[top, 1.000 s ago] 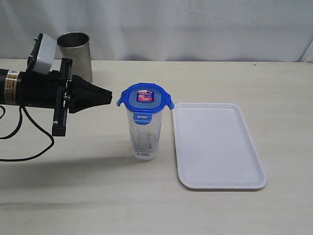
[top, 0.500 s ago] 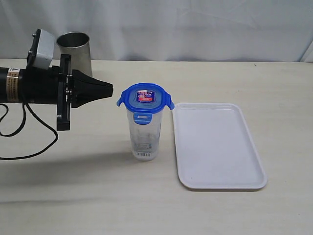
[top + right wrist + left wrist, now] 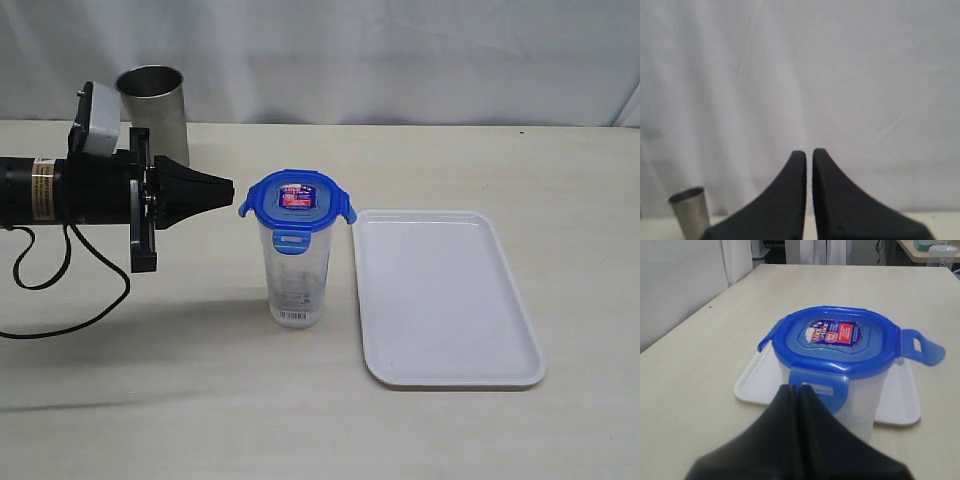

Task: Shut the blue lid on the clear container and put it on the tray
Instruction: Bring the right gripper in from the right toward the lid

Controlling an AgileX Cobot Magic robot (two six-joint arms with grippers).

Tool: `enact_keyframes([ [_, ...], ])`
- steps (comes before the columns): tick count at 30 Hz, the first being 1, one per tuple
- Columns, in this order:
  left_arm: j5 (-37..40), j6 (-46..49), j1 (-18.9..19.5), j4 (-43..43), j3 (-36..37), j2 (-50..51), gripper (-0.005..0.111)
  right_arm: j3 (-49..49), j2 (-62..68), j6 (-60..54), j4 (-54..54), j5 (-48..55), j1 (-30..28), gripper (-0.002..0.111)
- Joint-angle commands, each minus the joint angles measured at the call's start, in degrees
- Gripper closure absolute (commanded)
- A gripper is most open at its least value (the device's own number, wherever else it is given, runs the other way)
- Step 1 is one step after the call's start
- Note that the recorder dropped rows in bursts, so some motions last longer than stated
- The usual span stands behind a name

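Note:
The clear container (image 3: 297, 275) stands upright on the table, just left of the white tray (image 3: 440, 295). The blue lid (image 3: 296, 200) sits on its rim with the side flaps sticking outward and the near flap hanging down. My left gripper (image 3: 228, 186) is shut with nothing in it, level with the lid and a short gap to its left. In the left wrist view the shut tips (image 3: 796, 388) sit just short of a lid flap (image 3: 821, 385), with the lid (image 3: 840, 340) and tray (image 3: 760, 377) beyond. My right gripper (image 3: 809, 152) is shut and empty, facing a white curtain; it is outside the exterior view.
An opaque steel cup (image 3: 155, 110) stands at the back left, behind my left arm, and also shows in the right wrist view as the steel cup (image 3: 690, 210). A black cable (image 3: 60, 290) loops on the table under the left arm.
My left arm has turned about its axis and its tip has edged slightly right toward the lid. The container, lid and tray have not moved.

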Motion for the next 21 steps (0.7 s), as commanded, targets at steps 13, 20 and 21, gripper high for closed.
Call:
enact_keyframes([
  [13,-0.35,0.3,-0.12,-1.12,-0.28,0.06,0.107,-22.91,56.55,24.91,-45.81,-30.78,-0.22,0.104],
  [20,-0.35,0.3,-0.12,-1.12,-0.28,0.06,0.107,-26.86,65.13,17.07,-45.04,-33.23,5.04,0.104],
  [21,-0.35,0.3,-0.12,-1.12,-0.28,0.06,0.107,-26.95,65.67,16.57,-43.91,-31.79,6.16,0.104],
])
